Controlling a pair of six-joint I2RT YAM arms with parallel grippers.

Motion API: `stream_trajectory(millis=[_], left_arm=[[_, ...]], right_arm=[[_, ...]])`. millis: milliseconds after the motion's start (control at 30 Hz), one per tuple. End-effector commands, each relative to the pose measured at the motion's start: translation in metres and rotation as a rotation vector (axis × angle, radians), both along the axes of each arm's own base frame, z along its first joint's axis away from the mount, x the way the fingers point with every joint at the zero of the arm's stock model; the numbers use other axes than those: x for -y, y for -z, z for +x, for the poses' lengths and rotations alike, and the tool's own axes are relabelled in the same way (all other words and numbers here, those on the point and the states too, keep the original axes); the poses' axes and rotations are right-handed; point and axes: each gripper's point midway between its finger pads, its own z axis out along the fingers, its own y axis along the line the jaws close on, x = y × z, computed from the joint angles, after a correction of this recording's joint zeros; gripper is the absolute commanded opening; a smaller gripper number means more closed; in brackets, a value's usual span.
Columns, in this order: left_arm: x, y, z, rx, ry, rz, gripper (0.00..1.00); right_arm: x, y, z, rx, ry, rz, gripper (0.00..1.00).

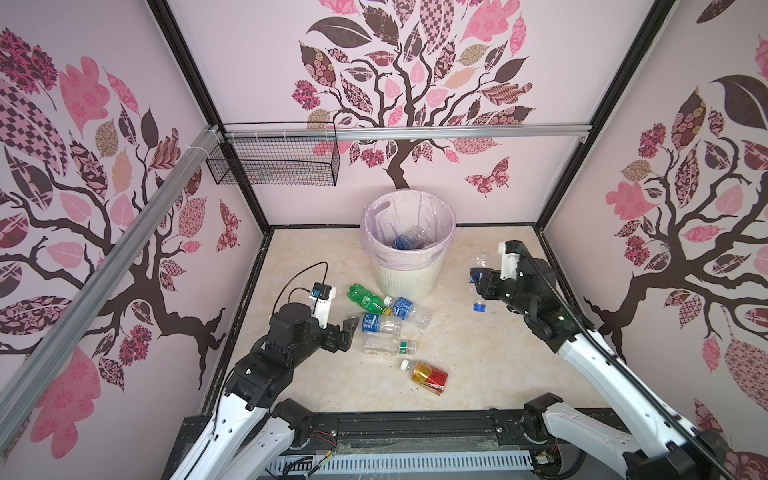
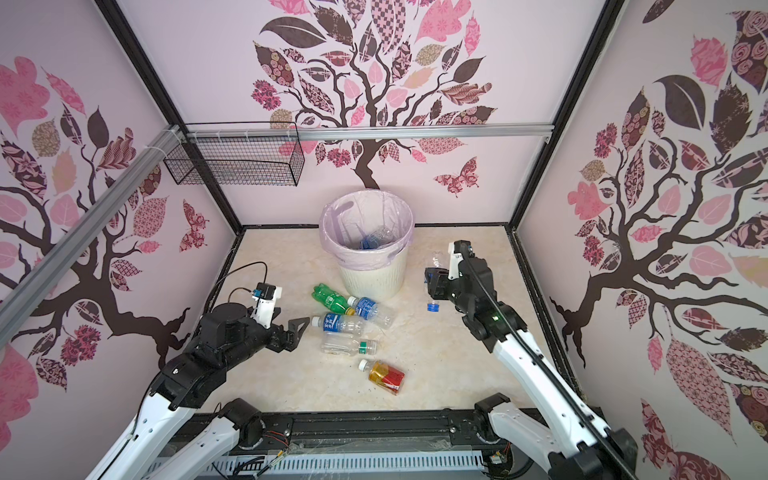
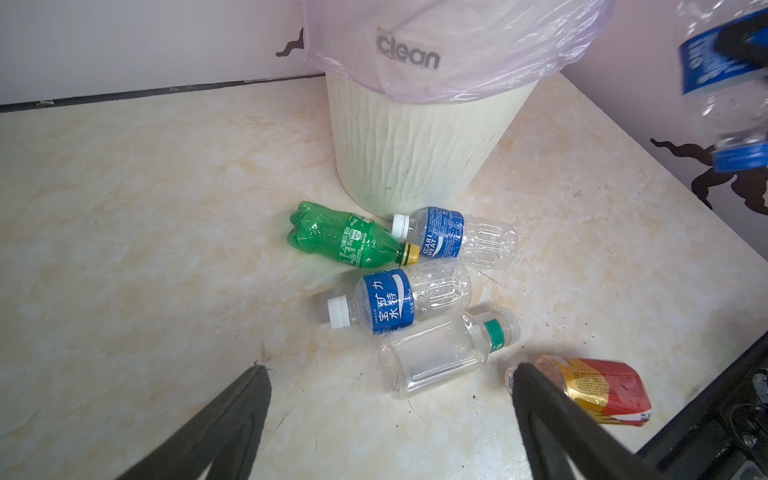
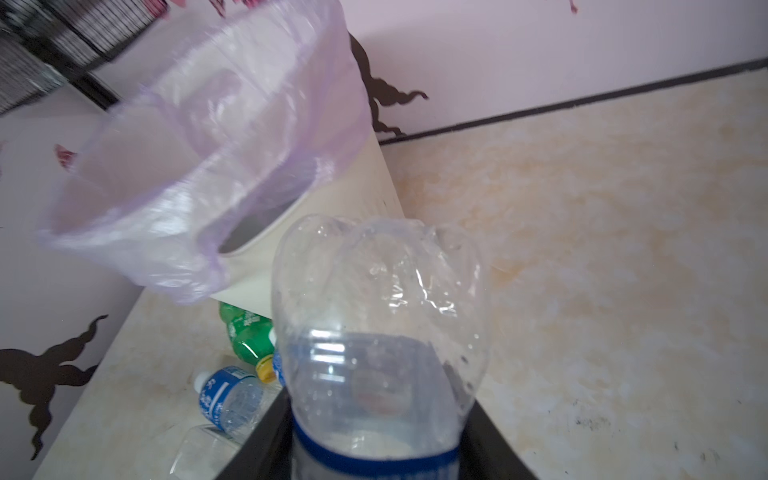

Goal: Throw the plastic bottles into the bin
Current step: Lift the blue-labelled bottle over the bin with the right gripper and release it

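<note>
Clear, blue-labelled bottles [image 1: 409, 241] inside the bag-lined bin [image 1: 405, 284]

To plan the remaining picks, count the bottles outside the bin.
6. Five lie before the bin: the green bottle, two blue-labelled bottles, a clear bottle, the amber bottle. The sixth bottle is held by the right gripper. Others may hide behind it.
</note>
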Motion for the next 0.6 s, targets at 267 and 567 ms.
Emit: stream_trajectory(millis=[267,567], left_arm=[[0.005,-0.003,-0.004,0.003,0.058,0.025,0.94],[0.02,-0.011,-0.014,-0.004,0.182,0.03,0.94]], right_arm=[[-0.045,-0.123,0.029,0.174,-0.183,0.084,0.43],[-0.115,-0.125,0.153,0.055,-0.273,0.091,0.76]])
